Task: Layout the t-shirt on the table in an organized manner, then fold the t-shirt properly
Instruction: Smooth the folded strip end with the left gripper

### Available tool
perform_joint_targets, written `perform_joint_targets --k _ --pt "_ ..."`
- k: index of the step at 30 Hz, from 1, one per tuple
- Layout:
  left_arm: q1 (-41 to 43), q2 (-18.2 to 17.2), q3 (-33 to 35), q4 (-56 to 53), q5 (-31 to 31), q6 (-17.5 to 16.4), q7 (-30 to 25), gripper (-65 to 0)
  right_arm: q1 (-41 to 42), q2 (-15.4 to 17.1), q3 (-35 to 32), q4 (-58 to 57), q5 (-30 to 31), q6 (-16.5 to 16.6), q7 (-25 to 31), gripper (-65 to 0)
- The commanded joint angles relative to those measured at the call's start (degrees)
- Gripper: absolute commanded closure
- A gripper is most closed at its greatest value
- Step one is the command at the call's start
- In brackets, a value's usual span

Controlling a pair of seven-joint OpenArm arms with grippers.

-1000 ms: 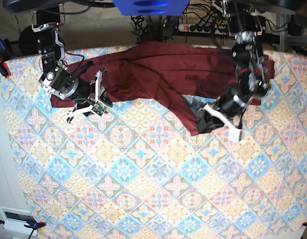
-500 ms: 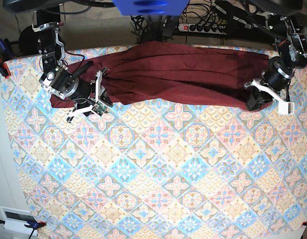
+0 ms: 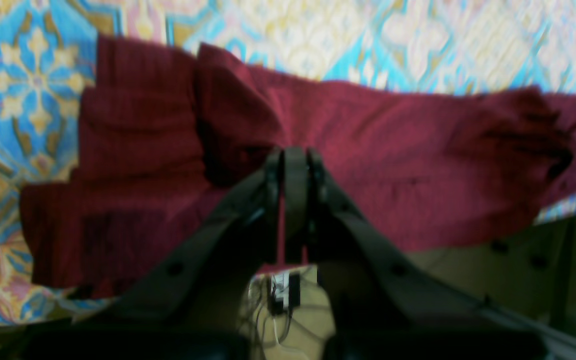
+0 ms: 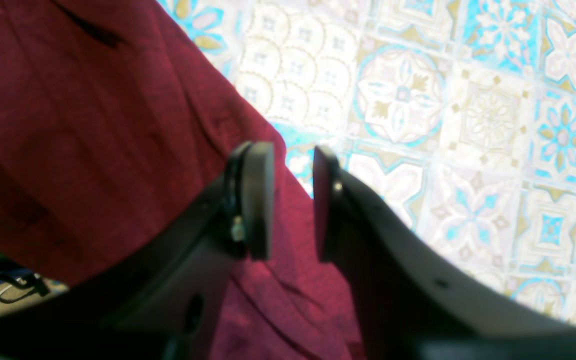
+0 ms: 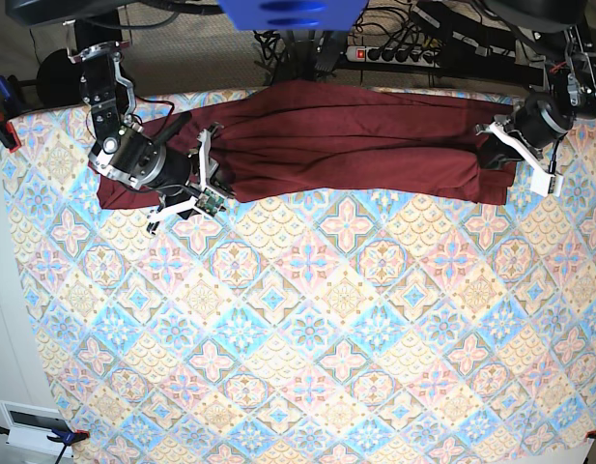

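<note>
A dark red t-shirt (image 5: 346,135) is lying stretched sideways in a long, bunched band along the far edge of the desk (image 5: 307,338), which is covered in a cloth of blue, pink and cream diamond tiles. The left tool (image 5: 496,155), on the right of the overhead view, is pinching one end of the shirt near the far right corner; its wrist camera is showing the jaws pressed together with a thin strip of red fabric between them. The right tool (image 5: 203,174), on the left of the overhead view, is sitting over the other end of the shirt with its jaws partly apart; its wrist camera is showing shirt fabric under and behind the gap, though whether any cloth is actually being gripped cannot be told. The shirt is looking pulled long but not spread flat: folds and creases are running along its length, and neither sleeves nor collar are clearly laid out. By this reading the laying-out step is only partly done, and the shirt is waiting to be drawn toward the middle of the desk, flattened, and then folded, none of which is showing yet.
</note>
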Motion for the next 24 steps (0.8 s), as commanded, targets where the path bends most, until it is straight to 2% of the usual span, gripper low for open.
perform_joint_targets --k 1,6,12,19,24 --pt "-0.03 -0.8 -0.4 0.98 -0.73 -0.39 0.16 0.0 0.87 0.61 0.48 0.77 0.52 -0.27 0.96 -13.0" --pt "-0.91 -1.76 -0.49 1.06 -0.73 -0.39 2.53 0.0 0.69 0.61 0.3 0.24 0.52 -0.27 0.78 -13.1" --pt "-0.65 -3.52 -1.28 3.09 -1.61 -0.39 3.32 0.0 0.52 0.61 -1.02 -3.01 0.52 -0.27 -2.21 -13.1" --pt "-0.65 -3.61 -8.67 3.09 -8.56 -0.39 3.59 0.0 0.34 0.96 -7.17 -5.47 0.52 -0.27 -2.56 -13.1" --pt "-0.56 -3.79 -9.81 3.09 -10.76 -0.39 3.59 0.0 0.34 1.49 -10.42 -7.67 0.52 -0.27 -2.65 -13.0"
